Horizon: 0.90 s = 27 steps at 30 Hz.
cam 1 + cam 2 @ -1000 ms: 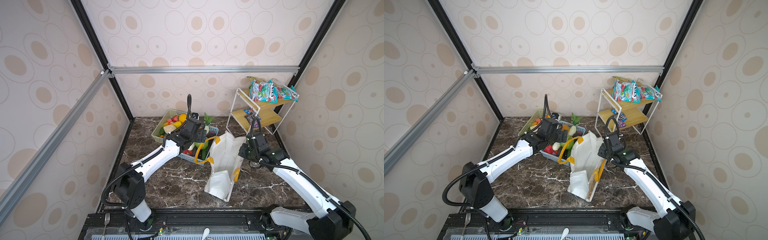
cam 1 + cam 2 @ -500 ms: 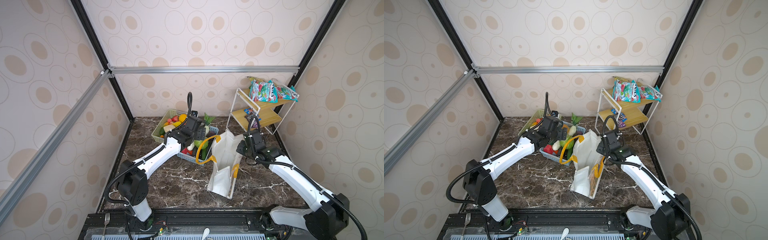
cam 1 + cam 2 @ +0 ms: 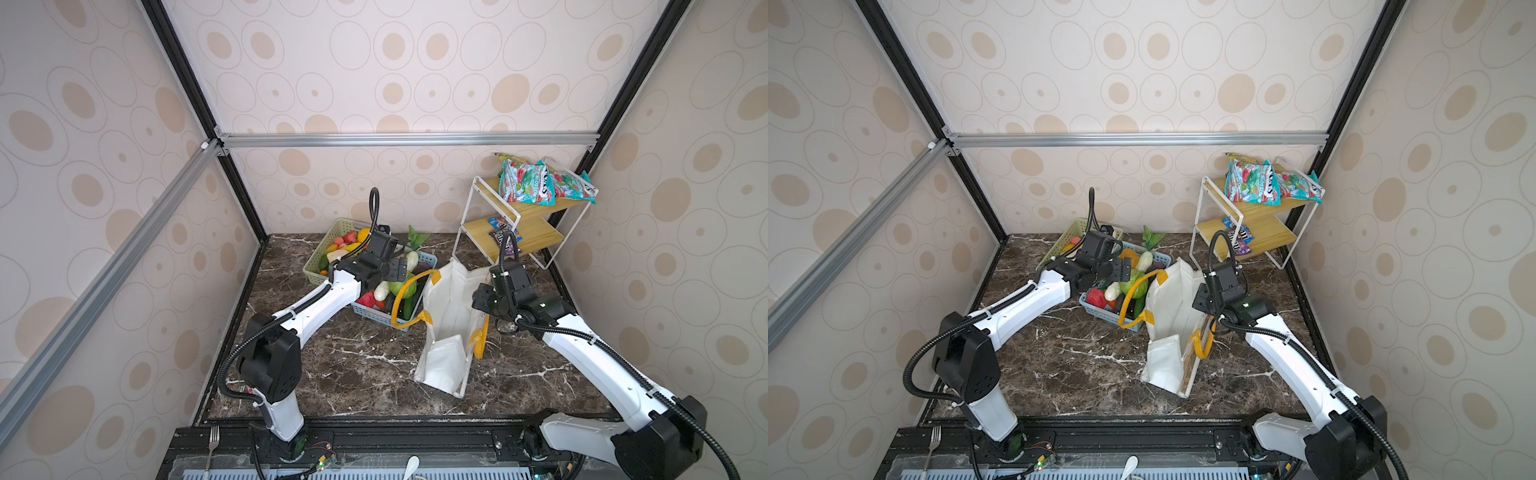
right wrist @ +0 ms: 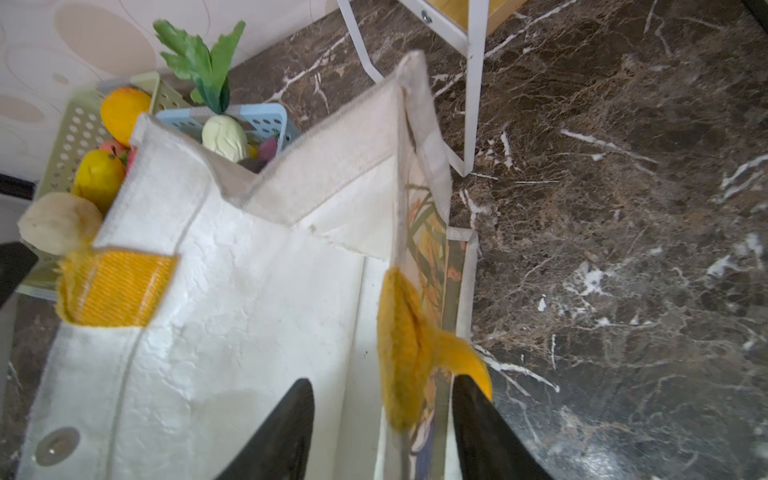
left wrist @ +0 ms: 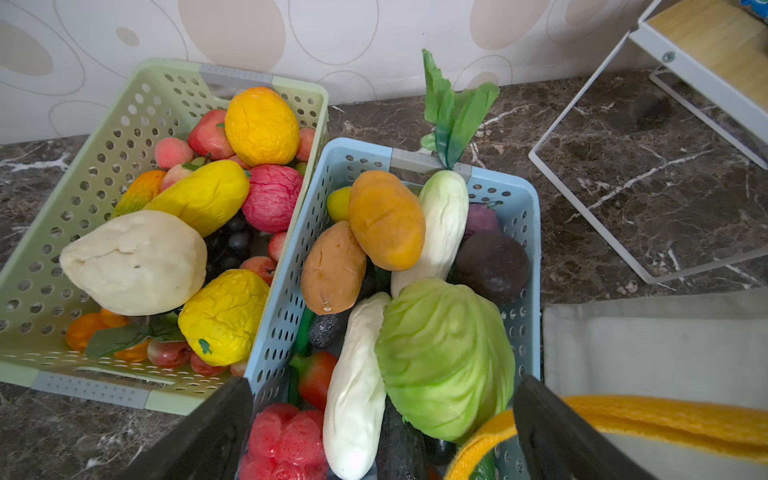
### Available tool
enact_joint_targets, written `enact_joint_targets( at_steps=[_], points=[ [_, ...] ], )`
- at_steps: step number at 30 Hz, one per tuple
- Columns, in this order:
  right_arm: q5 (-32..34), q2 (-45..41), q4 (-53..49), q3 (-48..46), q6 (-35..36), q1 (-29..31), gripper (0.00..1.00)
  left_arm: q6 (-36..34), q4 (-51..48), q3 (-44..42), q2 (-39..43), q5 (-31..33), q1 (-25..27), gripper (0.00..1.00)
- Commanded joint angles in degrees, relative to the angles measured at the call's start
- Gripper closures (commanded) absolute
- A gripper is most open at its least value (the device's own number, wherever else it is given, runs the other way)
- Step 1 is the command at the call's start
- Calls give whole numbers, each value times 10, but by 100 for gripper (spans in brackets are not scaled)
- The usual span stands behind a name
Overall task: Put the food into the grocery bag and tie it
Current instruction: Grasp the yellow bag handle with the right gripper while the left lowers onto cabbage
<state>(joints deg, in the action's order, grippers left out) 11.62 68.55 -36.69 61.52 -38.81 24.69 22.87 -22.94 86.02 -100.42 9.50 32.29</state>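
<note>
Grocery bag (image 4: 249, 316) wall between right fingers (image 4: 282, 432)

Bright even light, soft shadows, wide-angle edge bending, grocery bag (image 4: 249, 311) slightly blurred

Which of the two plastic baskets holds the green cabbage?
The light blue basket, beside the white grocery bag: the cabbage lies in it. The pale green basket holds yellow and red fruit, no cabbage.
</note>
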Motion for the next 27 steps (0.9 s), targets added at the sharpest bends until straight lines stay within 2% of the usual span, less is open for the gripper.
enact_joint_targets(
  at_steps=[1,5,20,27],
  points=[
    [8,-4,-42,16,32,1,39,24,-8,32,-19,-26,-5,1],
    [12,-15,-45,17,42,2,37,53,-3,31,-35,-40,-9,1],
    [-6,-16,-42,2,39,1,35,135,70,10,-70,-187,-55,3],
    [-8,-16,-40,1,37,1,35,144,80,7,-83,-210,-56,8]
  ],
)
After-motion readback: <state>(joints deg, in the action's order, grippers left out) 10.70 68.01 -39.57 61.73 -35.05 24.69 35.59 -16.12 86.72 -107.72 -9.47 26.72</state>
